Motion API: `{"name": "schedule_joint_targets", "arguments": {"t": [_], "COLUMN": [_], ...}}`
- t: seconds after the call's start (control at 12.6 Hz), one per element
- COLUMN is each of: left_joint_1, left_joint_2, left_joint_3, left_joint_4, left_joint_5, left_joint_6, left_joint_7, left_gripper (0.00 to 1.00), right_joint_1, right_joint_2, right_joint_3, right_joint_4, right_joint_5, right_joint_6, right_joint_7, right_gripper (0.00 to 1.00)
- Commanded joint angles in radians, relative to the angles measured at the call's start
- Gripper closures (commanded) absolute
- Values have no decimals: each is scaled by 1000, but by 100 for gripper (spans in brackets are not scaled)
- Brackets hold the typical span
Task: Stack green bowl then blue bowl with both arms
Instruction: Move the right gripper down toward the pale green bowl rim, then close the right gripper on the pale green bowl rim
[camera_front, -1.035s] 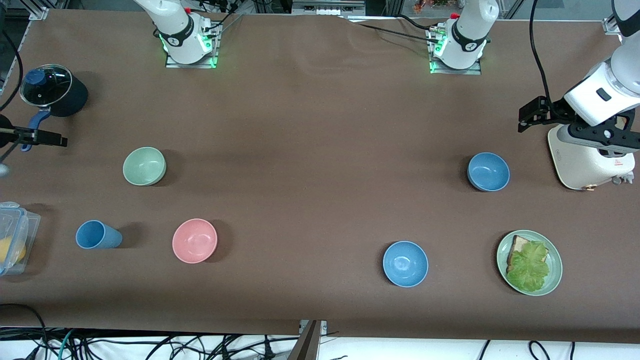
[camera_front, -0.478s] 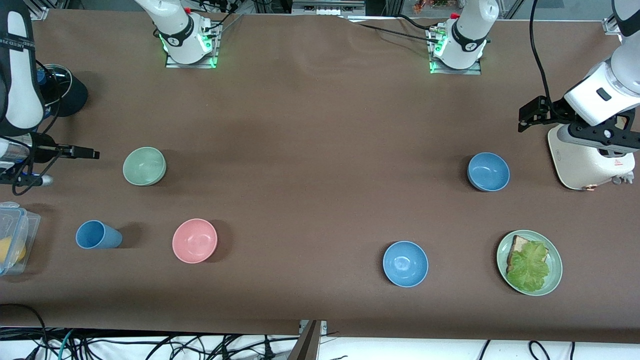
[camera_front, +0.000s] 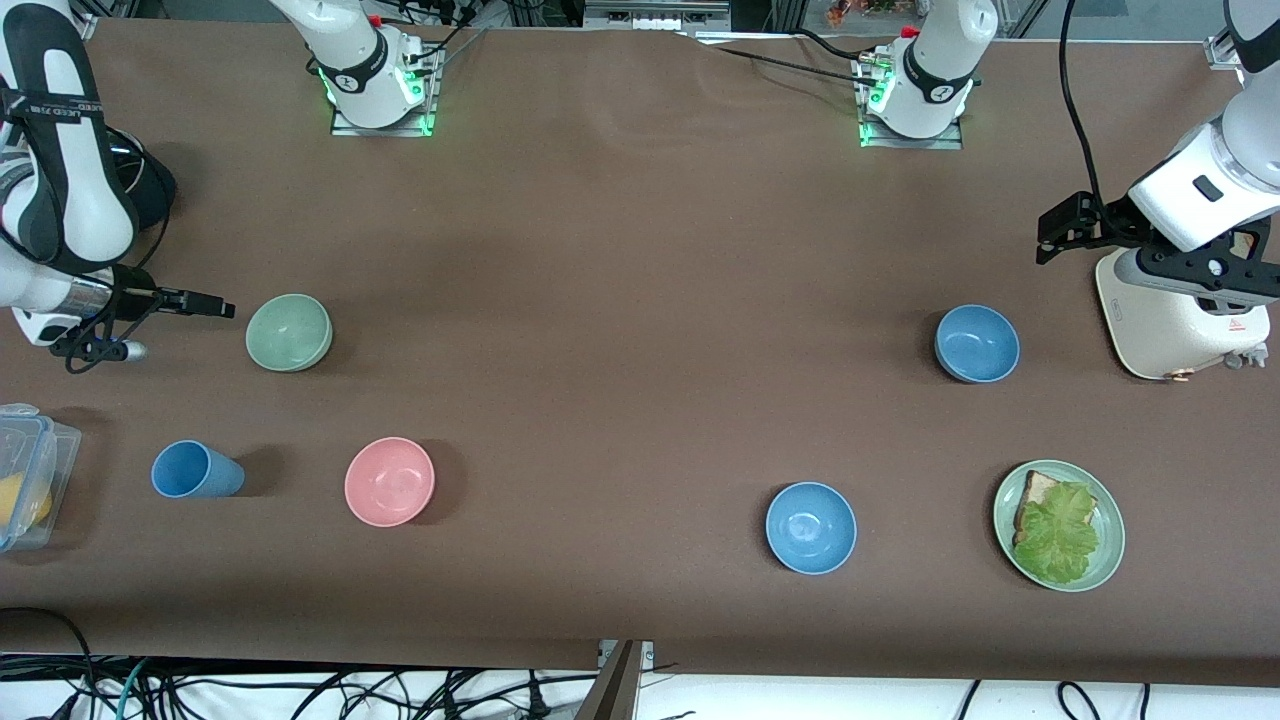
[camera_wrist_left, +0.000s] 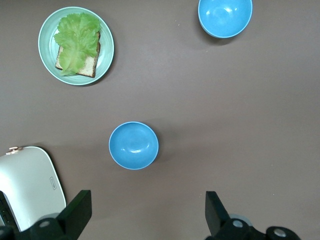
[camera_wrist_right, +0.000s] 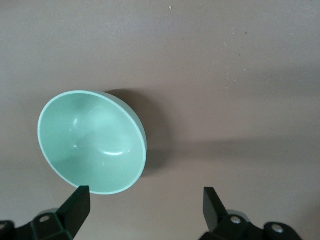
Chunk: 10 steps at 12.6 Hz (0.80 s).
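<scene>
Right end effector (camera_wrist_right: 142, 207) hangs wide open and empty beside the green bowl (camera_front: 289, 332), off-centre; descending there could clip the rim and tip it; left end effector (camera_wrist_left: 145, 212) open, empty, waiting.

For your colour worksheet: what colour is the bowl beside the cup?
Pink bowl, beside the blue cup; front view.

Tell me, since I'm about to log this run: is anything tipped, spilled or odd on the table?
Nothing stands out: the blue cup is upright near the pink bowl. The green bowl and blue bowl sit upright and empty. Nothing looks spilled.
</scene>
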<state>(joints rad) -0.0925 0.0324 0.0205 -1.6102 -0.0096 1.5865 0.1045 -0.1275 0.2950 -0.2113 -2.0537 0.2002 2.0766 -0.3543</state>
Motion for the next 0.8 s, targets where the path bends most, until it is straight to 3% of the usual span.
{"name": "schedule_joint_targets", "arguments": {"t": [0.0, 0.16, 0.48, 0.72], "left_joint_1": [-3, -3, -3, -1], "left_joint_2": [-11, -11, -11, -11], "left_joint_3": [3, 3, 3, 3], "left_joint_4": [1, 1, 1, 1], "left_joint_5": [0, 0, 0, 0], "left_joint_6": [-16, -16, -16, -16], "left_joint_7": [-5, -5, -5, -5], "left_gripper": [0, 0, 0, 0], "right_joint_1": [-14, -14, -30, -30], "right_joint_2": [-28, -17, 44, 67], "right_joint_3": [9, 9, 9, 9], "right_joint_4": [-48, -57, -77, -77], "right_joint_5": [36, 44, 162, 176], "right_joint_6": [46, 78, 155, 181], "right_joint_7": [-31, -38, -159, -182], "right_gripper": [0, 0, 0, 0]}}
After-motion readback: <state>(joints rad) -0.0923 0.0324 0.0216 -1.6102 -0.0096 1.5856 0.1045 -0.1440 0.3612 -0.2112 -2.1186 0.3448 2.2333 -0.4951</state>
